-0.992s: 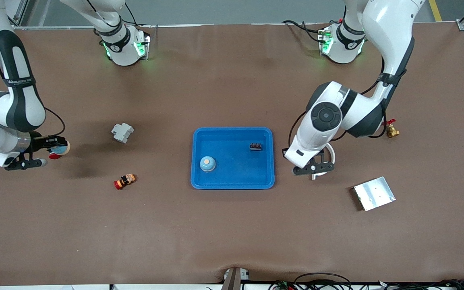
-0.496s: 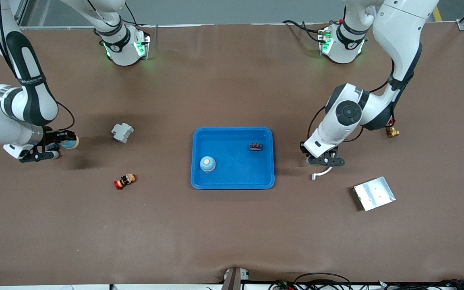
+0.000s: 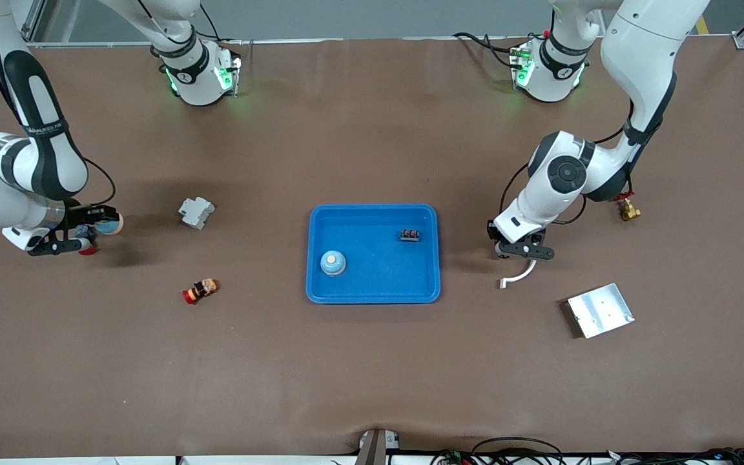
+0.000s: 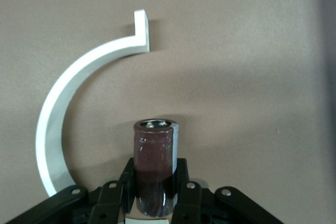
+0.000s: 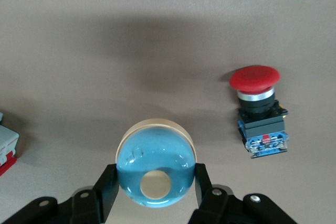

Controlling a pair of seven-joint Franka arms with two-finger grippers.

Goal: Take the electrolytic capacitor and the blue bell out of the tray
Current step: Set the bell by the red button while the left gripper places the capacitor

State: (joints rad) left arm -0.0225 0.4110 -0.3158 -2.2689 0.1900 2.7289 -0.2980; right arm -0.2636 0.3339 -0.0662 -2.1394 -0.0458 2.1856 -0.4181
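A capacitor (image 4: 154,169), dark brown with a silver top, is pinched between the fingers of the left gripper (image 4: 155,192) and held over bare table near the tray's (image 3: 320,294) edge toward the left arm's end. A white curved bracket (image 4: 63,114) is seen lying on the table just beside it. A blue bell (image 5: 156,169) with a cream rim is clamped in the right gripper (image 5: 155,192) and held over the table at the right arm's end, close to a red push button (image 5: 258,109) lying on its side. In the blue tray at the table's middle, a second bell (image 3: 332,262) and a small black part (image 3: 410,234) are found, well apart from each other. A grey breaker (image 3: 196,212) and a small red-and-orange part (image 3: 199,290) lie between the right gripper and the tray. A metal plate (image 3: 600,310) and a brass valve (image 3: 628,208) lie toward the left arm's end.
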